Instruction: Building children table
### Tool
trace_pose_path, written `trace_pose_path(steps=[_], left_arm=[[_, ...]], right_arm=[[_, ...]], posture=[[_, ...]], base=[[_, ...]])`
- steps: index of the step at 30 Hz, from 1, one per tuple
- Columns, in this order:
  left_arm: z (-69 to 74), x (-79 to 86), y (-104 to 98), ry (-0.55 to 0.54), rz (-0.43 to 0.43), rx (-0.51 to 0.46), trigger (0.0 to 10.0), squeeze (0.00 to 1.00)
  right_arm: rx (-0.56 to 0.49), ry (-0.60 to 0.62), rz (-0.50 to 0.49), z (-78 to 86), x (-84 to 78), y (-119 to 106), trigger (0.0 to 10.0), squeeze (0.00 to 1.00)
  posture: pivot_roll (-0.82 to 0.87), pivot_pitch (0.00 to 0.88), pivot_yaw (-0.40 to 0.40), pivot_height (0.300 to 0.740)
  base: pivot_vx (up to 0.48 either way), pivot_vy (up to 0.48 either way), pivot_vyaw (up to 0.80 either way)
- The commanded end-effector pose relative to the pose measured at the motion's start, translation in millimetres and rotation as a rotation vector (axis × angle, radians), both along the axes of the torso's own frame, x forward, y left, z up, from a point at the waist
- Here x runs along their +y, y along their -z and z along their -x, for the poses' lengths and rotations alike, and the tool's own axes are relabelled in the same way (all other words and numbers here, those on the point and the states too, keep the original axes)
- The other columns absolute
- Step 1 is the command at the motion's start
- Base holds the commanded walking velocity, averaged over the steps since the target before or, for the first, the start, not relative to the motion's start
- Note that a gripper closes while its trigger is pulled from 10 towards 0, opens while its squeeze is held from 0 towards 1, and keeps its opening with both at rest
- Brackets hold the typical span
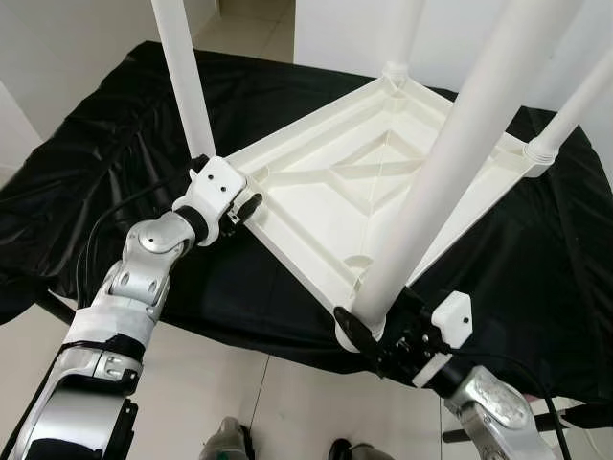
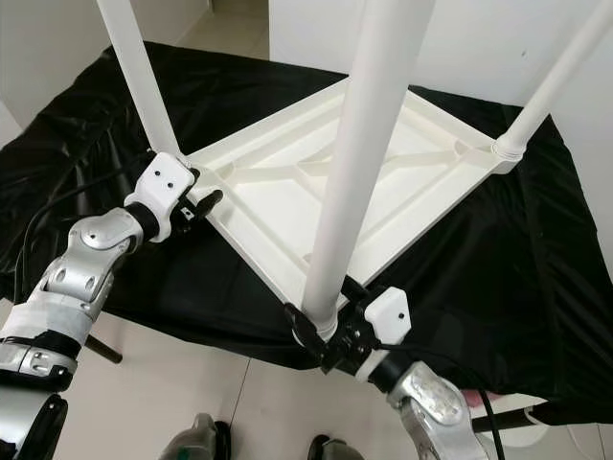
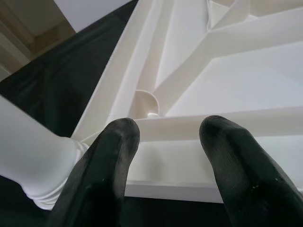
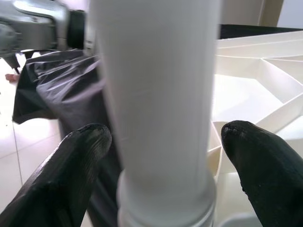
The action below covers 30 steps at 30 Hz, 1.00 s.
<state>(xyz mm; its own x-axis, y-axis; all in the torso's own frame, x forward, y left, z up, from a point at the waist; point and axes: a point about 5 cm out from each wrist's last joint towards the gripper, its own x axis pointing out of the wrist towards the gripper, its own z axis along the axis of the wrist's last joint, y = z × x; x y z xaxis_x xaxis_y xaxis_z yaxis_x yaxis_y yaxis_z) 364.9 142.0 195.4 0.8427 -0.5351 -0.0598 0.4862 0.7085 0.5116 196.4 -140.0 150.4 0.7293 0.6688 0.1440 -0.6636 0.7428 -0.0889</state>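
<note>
A white plastic children's table [image 1: 354, 182] lies upside down on a black cloth [image 1: 115, 144], with its legs standing up. My right gripper [image 1: 378, 326] is open at the near corner. Its two black fingers [image 4: 80, 156] stand either side of the base of the near leg [image 4: 156, 94], close to it, with a gap showing on one side. My left gripper [image 1: 247, 208] is at the table's left corner, beside the left leg [image 1: 182, 77]. It is open, its fingertips [image 3: 113, 146] apart just in front of the table's rim [image 3: 199, 125].
The cloth-covered surface ends just in front of me, with pale floor tiles [image 1: 239, 393] below. Two more legs rise at the far corner [image 1: 402, 38] and the right corner [image 1: 575, 105]. White walls stand behind. A cable [image 1: 105, 220] runs along my left arm.
</note>
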Motion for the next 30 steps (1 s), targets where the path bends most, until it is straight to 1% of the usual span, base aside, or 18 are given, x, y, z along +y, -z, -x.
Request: trace_pose_path(steps=[1,8,11,18,19,21,22,23,25,26,30], left_arm=[[-1.7,-6.5,6,0.029,-0.021,0.016,10.0,0.00],[-6.7,-16.1,9,0.063,-0.056,0.029,10.0,0.00],[-10.4,-26.2,13,0.093,-0.079,0.037,10.0,0.00],[-12.9,-34.3,13,0.116,-0.088,0.040,10.0,0.00],[-13.7,-36.8,14,0.125,-0.097,0.045,10.0,0.00],[-13.7,-36.8,14,0.125,-0.097,0.045,10.0,0.00],[-14.3,-38.4,15,0.130,-0.103,0.053,10.0,0.00],[-14.3,-38.4,15,0.130,-0.103,0.053,10.0,0.00],[-15.0,-39.6,21,0.137,-0.147,0.073,10.0,0.00],[-14.9,-39.6,24,0.139,-0.165,0.081,10.0,0.00],[-14.5,-39.3,29,0.148,-0.186,0.091,10.0,0.00]], right_arm=[[-0.001,0.004,0.023,4.6,-5.3,-1,10.0,0.00],[-0.006,0.019,0.043,10.1,-11.0,-3,10.0,0.00],[0.010,-0.001,0.044,19.4,-15.2,0,10.0,0.00],[0.052,-0.037,0.049,26.1,-21.4,7,10.0,0.00],[0.078,-0.055,0.058,28.4,-28.0,11,10.0,0.00],[0.078,-0.055,0.058,28.4,-28.0,11,10.0,0.00],[0.092,-0.062,0.064,30.1,-33.9,13,10.0,0.00],[0.092,-0.062,0.064,30.1,-33.9,13,10.0,0.00],[0.105,-0.035,0.102,28.7,-50.9,18,10.0,0.00],[0.103,-0.018,0.115,27.3,-56.2,19,10.0,0.00],[0.071,0.007,0.129,23.9,-59.3,16,10.0,0.00]], posture=[[0.09,0.137,0.027,0.740],[0.07,0.141,0.035,0.740],[0.05,0.142,0.044,0.740],[0.03,0.142,0.050,0.740],[0.02,0.141,0.057,0.740],[0.02,0.141,0.057,0.740],[0.02,0.141,0.057,0.740],[0.02,0.141,0.057,0.740],[0.02,0.138,0.059,0.740],[0.02,0.138,0.059,0.740],[0.02,0.134,0.061,0.740]], base=[[0.000,0.000,0.00],[0.000,0.000,0.00],[0.000,0.000,0.00],[0.000,0.000,0.00],[0.000,0.000,0.00],[0.000,0.000,0.00],[0.000,0.000,0.00],[0.000,0.000,0.00],[0.000,0.000,0.00],[0.000,0.000,0.00],[0.000,0.000,0.00]])
